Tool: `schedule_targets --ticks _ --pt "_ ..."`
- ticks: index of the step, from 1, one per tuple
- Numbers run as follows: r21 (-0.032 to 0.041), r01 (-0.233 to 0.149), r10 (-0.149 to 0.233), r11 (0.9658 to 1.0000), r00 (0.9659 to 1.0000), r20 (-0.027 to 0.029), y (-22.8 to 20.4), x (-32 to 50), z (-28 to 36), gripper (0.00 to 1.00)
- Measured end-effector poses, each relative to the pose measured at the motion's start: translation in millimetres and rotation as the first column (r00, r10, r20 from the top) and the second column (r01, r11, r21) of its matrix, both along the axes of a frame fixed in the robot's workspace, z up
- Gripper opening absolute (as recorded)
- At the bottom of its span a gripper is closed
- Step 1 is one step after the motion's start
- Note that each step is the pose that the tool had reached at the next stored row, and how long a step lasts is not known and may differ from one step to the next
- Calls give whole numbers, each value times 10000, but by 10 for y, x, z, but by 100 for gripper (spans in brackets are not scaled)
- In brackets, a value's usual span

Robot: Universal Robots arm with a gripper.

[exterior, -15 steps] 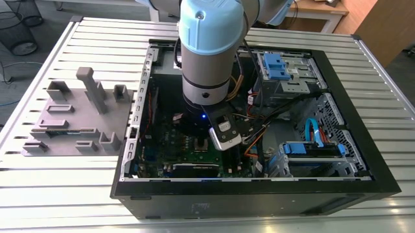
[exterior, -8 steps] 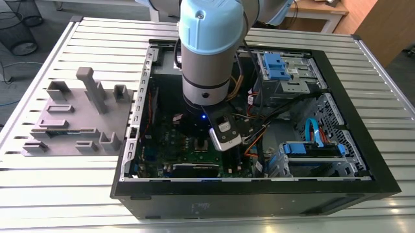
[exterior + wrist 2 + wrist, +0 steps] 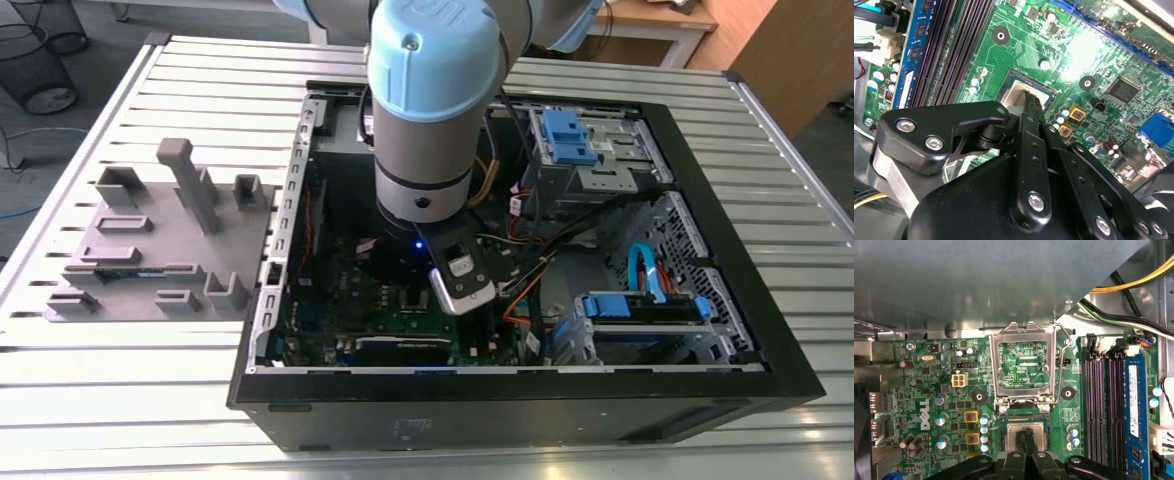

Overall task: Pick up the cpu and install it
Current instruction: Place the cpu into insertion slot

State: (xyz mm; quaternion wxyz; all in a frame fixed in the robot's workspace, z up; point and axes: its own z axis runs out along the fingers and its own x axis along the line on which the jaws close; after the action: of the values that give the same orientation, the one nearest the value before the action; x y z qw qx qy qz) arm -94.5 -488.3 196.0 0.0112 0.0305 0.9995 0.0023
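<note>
The cpu (image 3: 1012, 433) (image 3: 1013, 96) shows as a pale silver-tan square lying flat in the open socket on the green motherboard (image 3: 944, 390). My gripper (image 3: 1026, 438) (image 3: 1032, 100) hangs over the middle of that square, its two black fingers drawn together. The fingers hide part of the chip, and whether the tips touch it is unclear. The socket's metal frame (image 3: 1024, 365) is swung up and open, with its wire lever (image 3: 1068, 342) raised beside it. In the exterior view the arm (image 3: 422, 150) reaches down into the computer case (image 3: 747, 330).
Black memory slots (image 3: 1099, 405) and a blue memory stick (image 3: 1135, 405) run alongside the socket. Capacitors (image 3: 984, 435) and yellow-orange coils (image 3: 1134, 280) crowd around it. A drive cage with blue clips (image 3: 641, 310) fills the case's right side. A grey parts fixture (image 3: 160, 240) stands on the slatted table at the exterior view's left.
</note>
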Motion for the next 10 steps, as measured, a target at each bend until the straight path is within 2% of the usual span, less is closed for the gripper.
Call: schedule_targets --ticks 10 --pt "-1 0 0 10000 10000 -1 -1 0 -25 11"
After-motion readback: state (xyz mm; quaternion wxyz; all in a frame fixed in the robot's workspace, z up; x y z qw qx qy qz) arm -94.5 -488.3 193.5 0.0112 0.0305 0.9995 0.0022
